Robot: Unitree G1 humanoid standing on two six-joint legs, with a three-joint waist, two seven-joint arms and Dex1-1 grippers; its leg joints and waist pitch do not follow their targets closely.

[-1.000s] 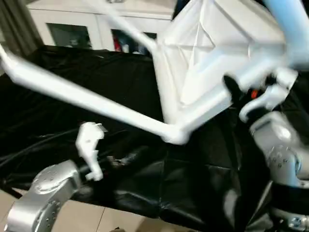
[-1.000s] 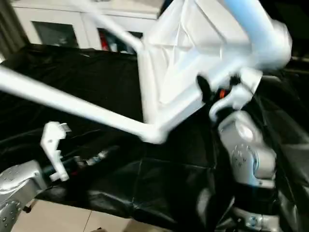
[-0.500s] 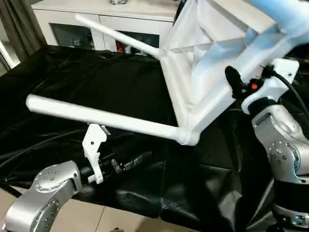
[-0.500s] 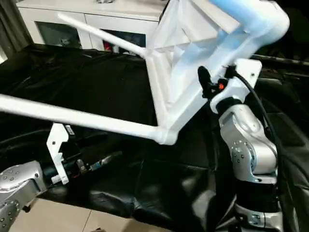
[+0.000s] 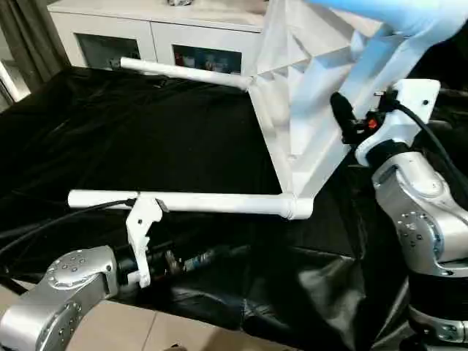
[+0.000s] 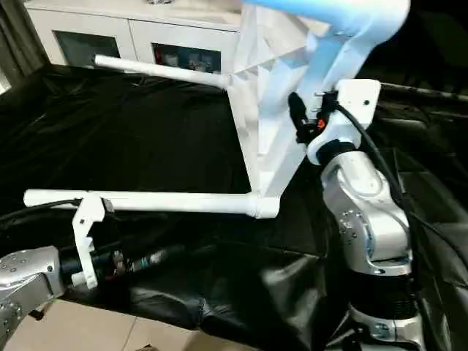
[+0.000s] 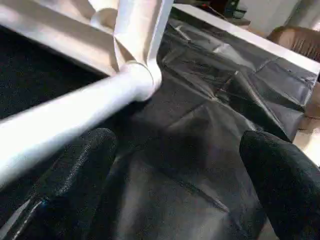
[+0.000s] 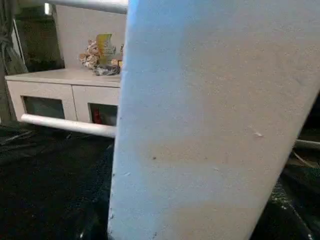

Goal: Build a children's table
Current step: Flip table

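Left gripper (image 7: 175, 170), nearest: fingers spread wide, empty, low over the black cloth (image 5: 146, 131) just beside the near leg (image 5: 197, 202), which runs level above the cloth to its corner socket (image 5: 296, 208).

Right gripper (image 5: 344, 121): clamped on the edge of the tabletop (image 5: 307, 102), which stands steeply tilted, ribbed underside facing left. Far leg (image 5: 183, 72) juts left in front of the cabinet (image 5: 110, 29).

Likely step: turning the table upright. Best to bring the left gripper under the near leg for support before tipping further.

Left wrist view shows the socket joint close up; the head views show the whole tilt.
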